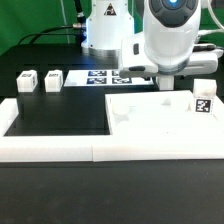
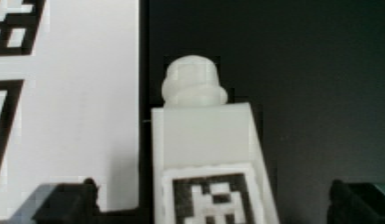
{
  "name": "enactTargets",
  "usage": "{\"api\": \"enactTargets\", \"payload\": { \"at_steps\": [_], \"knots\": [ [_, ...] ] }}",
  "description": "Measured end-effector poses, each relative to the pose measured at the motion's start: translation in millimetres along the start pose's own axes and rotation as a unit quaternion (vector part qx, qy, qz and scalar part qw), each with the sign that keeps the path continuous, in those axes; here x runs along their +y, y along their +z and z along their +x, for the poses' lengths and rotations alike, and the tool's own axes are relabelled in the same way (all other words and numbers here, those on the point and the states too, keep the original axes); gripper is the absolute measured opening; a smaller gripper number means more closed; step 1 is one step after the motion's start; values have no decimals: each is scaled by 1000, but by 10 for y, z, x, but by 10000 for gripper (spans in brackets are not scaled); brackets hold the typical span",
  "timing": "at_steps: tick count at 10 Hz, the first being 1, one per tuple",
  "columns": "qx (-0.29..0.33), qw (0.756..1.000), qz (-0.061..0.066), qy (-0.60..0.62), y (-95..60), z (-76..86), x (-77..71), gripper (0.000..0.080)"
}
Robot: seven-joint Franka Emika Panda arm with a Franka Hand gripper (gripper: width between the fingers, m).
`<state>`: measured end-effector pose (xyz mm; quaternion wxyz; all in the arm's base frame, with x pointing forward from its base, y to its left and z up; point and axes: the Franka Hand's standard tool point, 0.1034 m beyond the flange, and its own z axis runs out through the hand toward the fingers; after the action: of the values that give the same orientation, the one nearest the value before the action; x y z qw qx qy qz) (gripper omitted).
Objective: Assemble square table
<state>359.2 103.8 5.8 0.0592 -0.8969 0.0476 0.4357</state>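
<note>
Gripper fingertips cropped by frame edge, spread clear of leg post; tag partly cut off.

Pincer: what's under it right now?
A tagged white leg post lies on the black table, centred under the open pincer, touching neither finger. The marker board sits beside it. In the exterior view the arm covers only part of this spot.
</note>
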Motion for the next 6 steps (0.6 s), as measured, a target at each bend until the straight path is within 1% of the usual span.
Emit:
{"api": "enactTargets", "payload": {
  "at_steps": [1,2,3,4,5,6],
  "knots": [
    [-2,1000,0,11,-5,35,-8,649],
    [-1,1000,0,11,-4,34,0,562],
    [-2,1000,1,12,-4,35,4,427],
    [-2,1000,1,12,-6,35,7,427],
    [-2,1000,1,12,-7,35,10,285],
    [-2,1000,2,13,-7,36,12,286]
  ]
}}
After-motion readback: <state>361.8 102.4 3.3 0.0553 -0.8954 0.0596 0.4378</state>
